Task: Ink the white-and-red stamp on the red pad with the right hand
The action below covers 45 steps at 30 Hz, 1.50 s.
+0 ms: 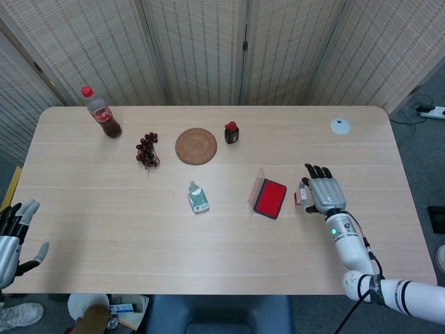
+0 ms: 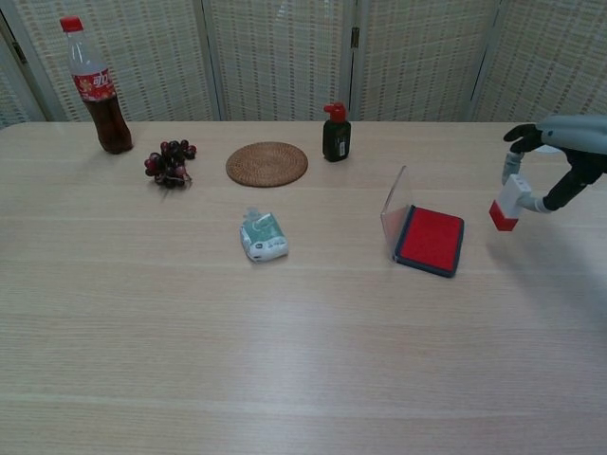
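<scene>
Between our right hand (image 2: 558,171) fingers (image 2: 520,136) sits the stamp (image 2: 507,202), gripped, red end down. The red pad (image 2: 431,239) lies well left of them. Our left hand (image 1: 12,240) hangs open off the table (image 1: 208,236).

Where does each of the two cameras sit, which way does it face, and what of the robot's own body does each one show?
Head view: high above the near table edge, looking steeply down on the table; shows left hand off the near-left corner and right hand holding the stamp.
Chest view: low at the near edge, looking across toward the screens; only the right hand shows.
Shared: stamp, red pad, cola bottle, right hand.
</scene>
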Each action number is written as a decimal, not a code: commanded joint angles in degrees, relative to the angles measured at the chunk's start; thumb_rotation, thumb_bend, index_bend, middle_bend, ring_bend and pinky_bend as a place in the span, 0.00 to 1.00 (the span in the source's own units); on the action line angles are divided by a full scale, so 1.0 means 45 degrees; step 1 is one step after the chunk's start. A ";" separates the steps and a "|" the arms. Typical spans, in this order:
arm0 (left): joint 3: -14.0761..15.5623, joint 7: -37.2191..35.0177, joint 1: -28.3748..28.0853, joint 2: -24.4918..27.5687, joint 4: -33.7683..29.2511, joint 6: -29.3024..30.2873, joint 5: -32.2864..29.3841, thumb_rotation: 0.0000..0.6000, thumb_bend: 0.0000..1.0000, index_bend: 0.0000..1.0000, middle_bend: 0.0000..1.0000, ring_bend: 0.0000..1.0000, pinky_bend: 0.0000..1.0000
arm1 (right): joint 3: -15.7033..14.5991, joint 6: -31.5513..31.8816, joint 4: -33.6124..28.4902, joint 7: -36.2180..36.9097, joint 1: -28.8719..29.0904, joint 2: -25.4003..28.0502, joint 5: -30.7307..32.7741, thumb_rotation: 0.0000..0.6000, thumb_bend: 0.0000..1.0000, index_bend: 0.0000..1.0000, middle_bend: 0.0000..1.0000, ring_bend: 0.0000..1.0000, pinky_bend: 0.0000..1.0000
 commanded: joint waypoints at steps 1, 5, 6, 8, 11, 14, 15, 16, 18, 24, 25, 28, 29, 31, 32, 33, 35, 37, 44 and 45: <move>-0.0009 0.0103 -0.0057 -0.0041 -0.0019 -0.0103 -0.0047 1.00 0.36 0.00 0.00 0.00 0.00 | -0.0181 -0.0396 0.0492 0.0659 -0.0341 0.0055 -0.0311 1.00 0.40 0.55 0.04 0.00 0.00; -0.0024 0.0102 -0.0080 -0.0041 -0.0019 -0.0150 -0.0101 1.00 0.36 0.00 0.00 0.00 0.00 | -0.0308 -0.0935 0.1092 0.1264 -0.0516 -0.0096 -0.0699 1.00 0.41 0.55 0.04 0.00 0.00; -0.0021 0.0076 -0.0077 -0.0035 -0.0024 -0.0129 -0.0079 1.00 0.36 0.00 0.00 0.00 0.00 | -0.0337 -0.1078 0.1305 0.1427 -0.0556 -0.0176 -0.0817 1.00 0.41 0.55 0.04 0.00 0.00; -0.0007 0.0033 -0.0066 -0.0021 -0.0028 -0.0088 -0.0033 1.00 0.36 0.00 0.00 0.00 0.00 | -0.0380 -0.1265 0.1633 0.1622 -0.0604 -0.0320 -0.0978 1.00 0.41 0.55 0.04 0.00 0.00; 0.0014 -0.0020 -0.0042 -0.0006 -0.0019 -0.0034 0.0011 1.00 0.36 0.00 0.00 0.00 0.00 | -0.0414 -0.1486 0.2159 0.1853 -0.0647 -0.0591 -0.1223 1.00 0.41 0.55 0.04 0.00 0.00; 0.0022 -0.0089 -0.0012 0.0019 -0.0017 0.0035 0.0036 1.00 0.36 0.00 0.00 0.00 0.00 | -0.0383 -0.1669 0.2540 0.2055 -0.0659 -0.0804 -0.1413 1.00 0.41 0.55 0.04 0.00 0.00; 0.0023 -0.0107 -0.0003 0.0024 -0.0015 0.0055 0.0042 1.00 0.36 0.00 0.00 0.00 0.00 | -0.0379 -0.1705 0.2640 0.2080 -0.0657 -0.0857 -0.1467 1.00 0.41 0.55 0.04 0.00 0.00; 0.0023 -0.0128 0.0008 0.0031 -0.0013 0.0080 0.0046 1.00 0.36 0.00 0.00 0.00 0.00 | -0.0374 -0.1751 0.2760 0.2106 -0.0657 -0.0926 -0.1517 1.00 0.41 0.55 0.04 0.00 0.00; 0.0029 -0.0156 0.0025 0.0042 -0.0016 0.0105 0.0050 1.00 0.36 0.00 0.00 0.00 0.00 | -0.0373 -0.1833 0.2949 0.2113 -0.0653 -0.1032 -0.1562 1.00 0.41 0.55 0.04 0.00 0.00; 0.0039 -0.0212 0.0064 0.0067 -0.0023 0.0174 0.0066 1.00 0.36 0.00 0.00 0.00 0.00 | -0.0336 -0.2064 0.3290 0.2134 -0.0647 -0.1225 -0.1571 1.00 0.41 0.55 0.04 0.00 0.00; 0.0039 -0.0217 0.0067 0.0068 -0.0022 0.0179 0.0068 1.00 0.36 0.00 0.00 0.00 0.00 | -0.0334 -0.2079 0.3308 0.2126 -0.0646 -0.1236 -0.1570 1.00 0.41 0.55 0.04 0.00 0.00; 0.0036 -0.0235 0.0077 0.0077 -0.0026 0.0204 0.0072 1.00 0.36 0.00 0.00 0.00 0.00 | -0.0313 -0.2143 0.3340 0.2079 -0.0642 -0.1258 -0.1546 1.00 0.41 0.55 0.04 0.00 0.00; 0.0037 -0.0242 0.0079 0.0077 -0.0026 0.0208 0.0073 1.00 0.36 0.00 0.00 0.00 0.00 | -0.0307 -0.2153 0.3333 0.2063 -0.0642 -0.1257 -0.1535 1.00 0.41 0.55 0.03 0.00 0.00; 0.0033 -0.0253 0.0080 0.0080 -0.0024 0.0211 0.0069 1.00 0.36 0.00 0.00 0.00 0.00 | -0.0310 -0.2232 0.3283 0.1998 -0.0631 -0.1215 -0.1454 1.00 0.41 0.55 0.03 0.00 0.00; 0.0030 -0.0258 0.0080 0.0079 -0.0022 0.0207 0.0061 1.00 0.36 0.00 0.00 0.00 0.00 | -0.0324 -0.2271 0.3258 0.1943 -0.0620 -0.1184 -0.1410 1.00 0.41 0.55 0.02 0.00 0.00; 0.0024 -0.0259 0.0076 0.0077 -0.0019 0.0198 0.0047 1.00 0.36 0.00 0.00 0.00 0.00 | -0.0332 -0.2343 0.3193 0.1897 -0.0605 -0.1125 -0.1340 1.00 0.40 0.55 0.02 0.00 0.00; 0.0016 -0.0269 0.0072 0.0077 -0.0016 0.0191 0.0034 1.00 0.36 0.00 0.00 0.00 0.00 | -0.0326 -0.2446 0.3039 0.1886 -0.0588 -0.0995 -0.1272 1.00 0.39 0.49 0.01 0.00 0.00; 0.0009 -0.0275 0.0070 0.0078 -0.0011 0.0193 0.0028 1.00 0.36 0.00 0.00 0.00 0.00 | -0.0299 -0.2466 0.2856 0.1930 -0.0596 -0.0844 -0.1288 1.00 0.35 0.38 0.00 0.00 0.00; -0.0009 -0.0325 0.0068 0.0073 0.0011 0.0203 0.0015 1.00 0.36 0.00 0.00 0.00 0.00 | -0.0345 -0.2502 0.2185 0.1833 -0.0591 -0.0292 -0.1246 1.00 0.30 0.14 0.00 0.00 0.00; -0.0008 -0.0318 0.0069 0.0070 0.0013 0.0208 0.0019 1.00 0.36 0.00 0.00 0.00 0.00 | -0.0350 -0.2506 0.2109 0.1808 -0.0583 -0.0229 -0.1209 1.00 0.29 0.10 0.00 0.00 0.00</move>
